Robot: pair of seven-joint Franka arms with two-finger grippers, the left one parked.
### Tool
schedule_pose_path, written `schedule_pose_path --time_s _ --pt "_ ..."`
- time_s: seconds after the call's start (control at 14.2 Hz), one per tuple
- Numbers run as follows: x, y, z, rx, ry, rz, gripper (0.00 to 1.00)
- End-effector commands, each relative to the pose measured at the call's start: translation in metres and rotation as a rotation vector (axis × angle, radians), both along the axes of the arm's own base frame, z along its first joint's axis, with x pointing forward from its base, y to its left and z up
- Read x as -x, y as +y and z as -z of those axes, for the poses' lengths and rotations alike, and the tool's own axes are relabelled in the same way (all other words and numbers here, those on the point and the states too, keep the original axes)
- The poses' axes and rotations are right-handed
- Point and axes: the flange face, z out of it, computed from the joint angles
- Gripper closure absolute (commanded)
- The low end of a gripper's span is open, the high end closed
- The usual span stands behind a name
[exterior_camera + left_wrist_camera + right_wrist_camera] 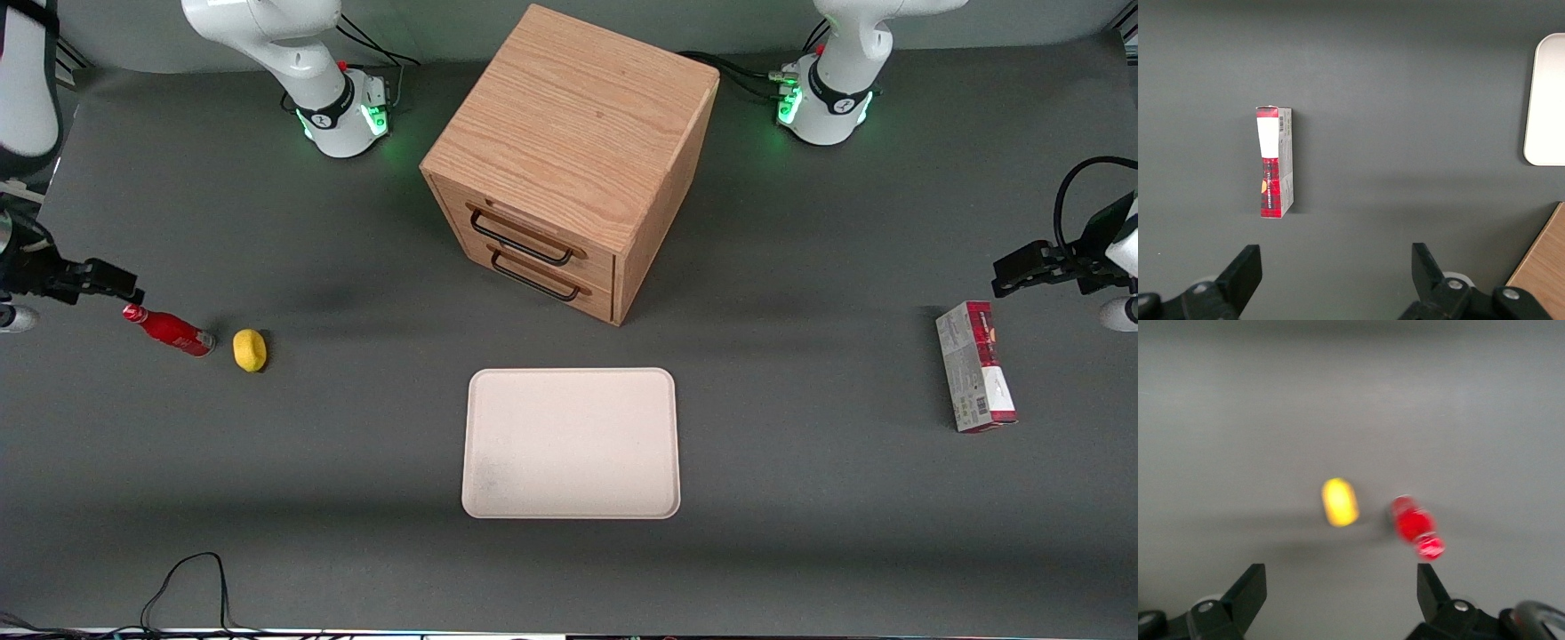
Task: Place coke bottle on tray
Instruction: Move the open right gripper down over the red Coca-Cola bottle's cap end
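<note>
- Front view: coke bottle (pixel 169 330) lay on its side on the dark counter (pixel 800 533) toward the working arm's end, cap pointing out toward that edge and silvery base toward the yellow lump (pixel 250 349) just beside it. Its long axis ran roughly along the counter's length, slightly slanted. The gripper (pixel 111 283) hung above the cap end, a little farther from the camera than the bottle, holding nothing. The tray (pixel 571 443) sat bare in the middle, nearer the camera than the wooden cabinet (pixel 569 160) and well apart from the bottle. The working arm was plainly the nearer one.
- Left wrist view: the red-and-white carton (pixel 1275 162) showed on the counter, with an edge of the tray and a corner of the wooden cabinet; no bottle appeared here.
- Right wrist view: the gripper (pixel 1341 590) was spread wide and empty, both fingertips (pixel 1251 583) visible. The bottle (pixel 1416 528), blurred, lay just ahead of one fingertip instead of centred in the gap, with the yellow lump (pixel 1339 501) closer to the centre line. In my judgement the coming grasp depended on shifting sideways over the bottle and closing across its slim body.
</note>
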Motion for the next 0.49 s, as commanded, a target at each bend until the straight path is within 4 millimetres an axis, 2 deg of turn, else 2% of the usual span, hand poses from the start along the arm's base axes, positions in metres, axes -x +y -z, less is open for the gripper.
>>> schedule_pose_path --time_s 0.0,0.14,0.21,0.28,0.42 --pt "0.02 -0.031 0.064 0.034 -0.045 -0.053 0.0" --pt "0.022 -0.033 0.105 0.019 -0.063 -0.027 0.0" --pt "0.026 -0.04 0.119 0.008 -0.068 -0.035 0.0" --pt "0.027 -0.043 0.131 -0.005 -0.055 -0.056 0.0" --pt "0.032 -0.054 0.142 -0.019 -0.045 -0.064 0.0"
